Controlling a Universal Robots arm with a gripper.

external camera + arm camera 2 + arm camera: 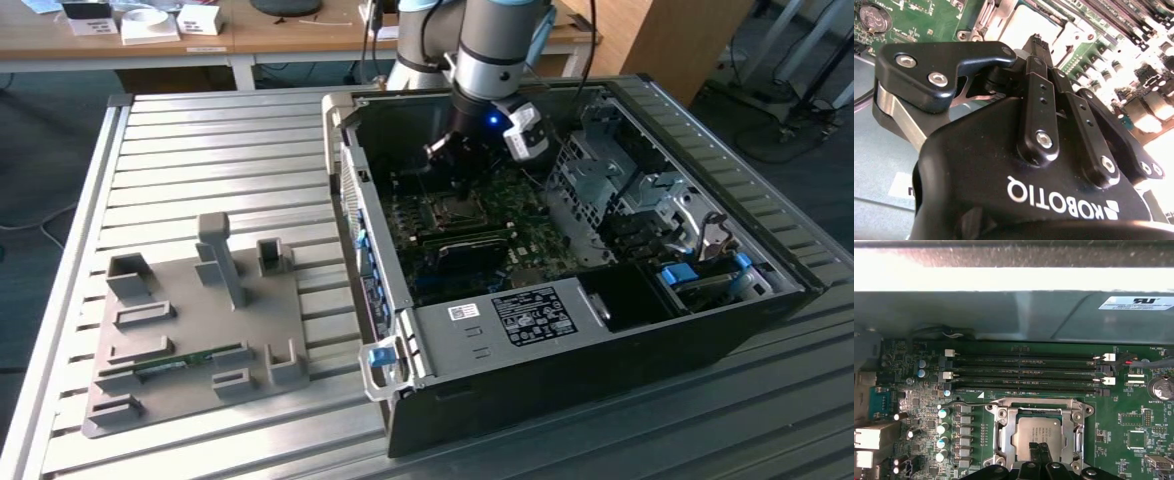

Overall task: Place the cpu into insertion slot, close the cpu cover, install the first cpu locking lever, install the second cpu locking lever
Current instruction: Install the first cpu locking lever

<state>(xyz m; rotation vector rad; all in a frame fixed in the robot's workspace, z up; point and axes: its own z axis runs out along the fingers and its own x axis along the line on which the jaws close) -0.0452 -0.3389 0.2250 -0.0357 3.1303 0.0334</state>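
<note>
Two of the four steps read as complete; the two lever steps cannot be confirmed.

**Exterior view.** The computer case (694, 330) lies open on the slatted tabletop (227, 150). A grey fixture (187, 330) sits at 9 o'clock from the case. The arm (497, 50) enters the case from the 12 o'clock side, with its wrist pointing steeply down. The end effector (447, 150) hangs just above the motherboard (534, 235), over the socket area.

**First wrist view.** The cpu (1036, 432) sits flat in the insertion slot. The cpu cover (1004, 432) lies down around it, and its frame borders the chip on every side that shows. On this evidence, placement and cover closing are judged done. One thin wire locking lever (961, 402) sticks out to the left from the socket corner near the memory slots (1024, 372). It is not hooked under its catch, and a second lever cannot be made out. The end effector (1038, 452) shows its fingertips drawn together in a narrow stance with nothing visible between them. They are poised over the chip's edge farthest from the memory slots.

**Second wrist view.** The end effector (1036, 42) again shows both fingers meeting at the tips, empty. The tips are directly over the pale top of the cpu (1026, 22). Contact with the chip cannot be confirmed.
</note>
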